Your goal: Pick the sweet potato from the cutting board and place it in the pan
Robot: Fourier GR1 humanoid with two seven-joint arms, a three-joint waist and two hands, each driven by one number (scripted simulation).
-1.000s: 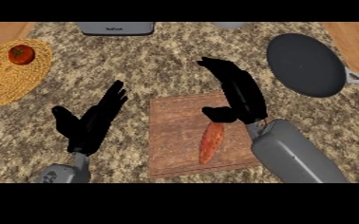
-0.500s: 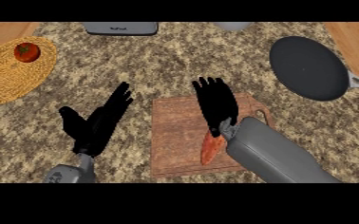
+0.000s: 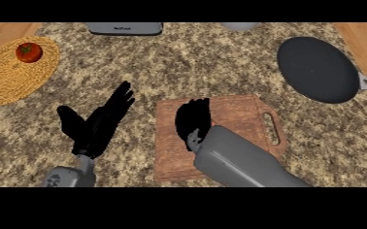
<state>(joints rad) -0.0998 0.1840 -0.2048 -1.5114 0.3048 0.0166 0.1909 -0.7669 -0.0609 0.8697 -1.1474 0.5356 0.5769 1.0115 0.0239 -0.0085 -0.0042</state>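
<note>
Counting it off: one cutting board (image 3: 243,111), one dark pan (image 3: 317,69), one tomato (image 3: 28,52), one woven mat (image 3: 22,85), one grey appliance (image 3: 125,28), one pale grey object (image 3: 240,26), and two hands, left hand (image 3: 97,126) and right hand (image 3: 193,121).

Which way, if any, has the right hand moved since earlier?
Yes. The right hand moved left, from the far edge of the cutting board onto its middle.

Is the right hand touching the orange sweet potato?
Cannot tell. Head view: the black right hand and its forearm cover the wooden cutting board's middle; no sweet potato shows.
</note>
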